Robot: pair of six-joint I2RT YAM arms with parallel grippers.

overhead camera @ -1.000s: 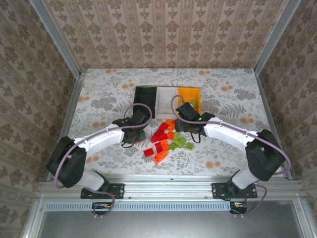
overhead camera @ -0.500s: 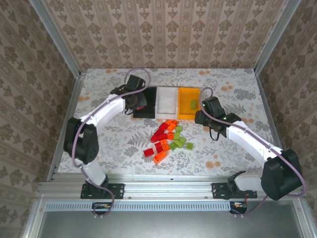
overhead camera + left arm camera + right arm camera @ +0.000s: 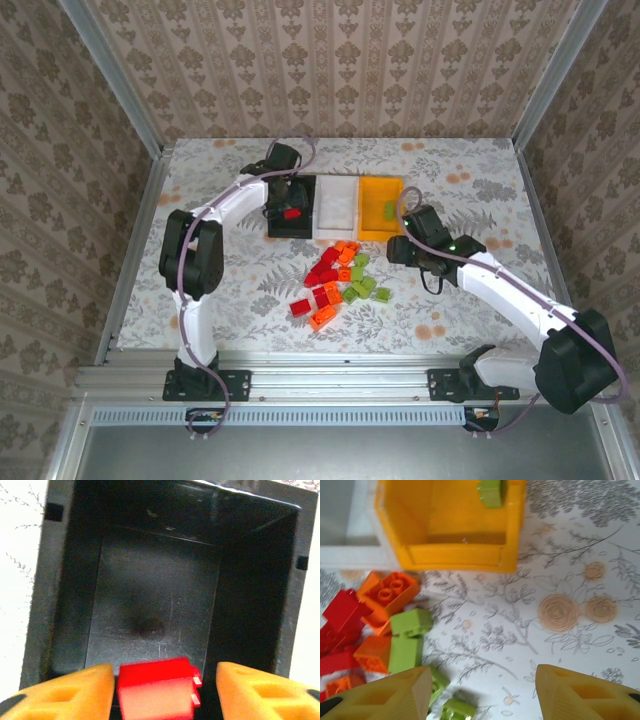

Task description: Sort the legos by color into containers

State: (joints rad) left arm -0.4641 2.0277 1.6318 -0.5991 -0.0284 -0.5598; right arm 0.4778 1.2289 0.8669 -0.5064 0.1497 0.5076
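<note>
Black bin (image 3: 150, 580), left of white bin (image 3: 338, 205): left gripper (image 3: 163, 685) hung over it, fingers (image 3: 70, 692) spread. Red brick (image 3: 157, 690) seen between them, one finger touched, other clear. Judged released there so reds are collected.

Orange-yellow bin (image 3: 375, 228), right of white bin: one green brick (image 3: 388, 209) lodged inside, so greens judged assigned there.

Pile of legos (image 3: 338, 283), in front of white bin, left unsorted.

Right gripper (image 3: 402, 250), front-right of white bin: fingers parted, nothing held, likely positioned for next green.

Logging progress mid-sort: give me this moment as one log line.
left gripper: open, red brick between jaws over black bin | right gripper: open, empty, beside lego pile | orange-yellow bin: one green brick
</note>
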